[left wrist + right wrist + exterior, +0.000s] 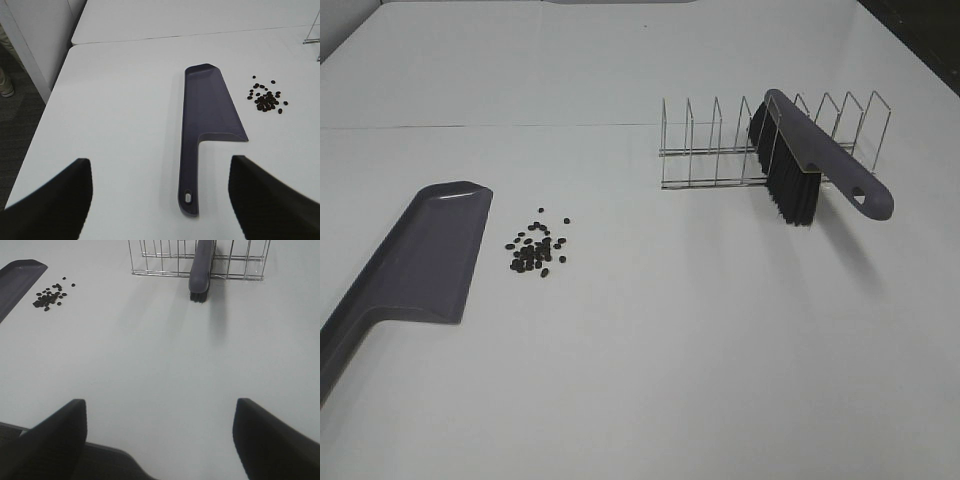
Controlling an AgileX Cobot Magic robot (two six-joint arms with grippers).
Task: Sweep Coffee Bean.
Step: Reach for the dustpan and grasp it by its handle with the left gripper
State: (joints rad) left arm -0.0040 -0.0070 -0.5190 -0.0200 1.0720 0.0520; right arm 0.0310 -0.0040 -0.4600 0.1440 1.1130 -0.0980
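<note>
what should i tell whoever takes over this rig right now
Left hand: open, empty, near the handle end of the flat grey-purple plastic dustpan.
Right hand: open, empty, above the white table.
Small dark brown coffee beans: loose pile on the table beside the dustpan.
Purple-handled black-bristled brush: propped in the silver wire rack.
Done: nothing swept.
Left: take brush and dustpan, sweep beans in.

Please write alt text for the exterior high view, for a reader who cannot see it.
A small pile of dark coffee beans lies on a white table, just right of a purple dustpan lying flat. Farther right, a purple brush with black bristles leans in a wire rack.
</note>
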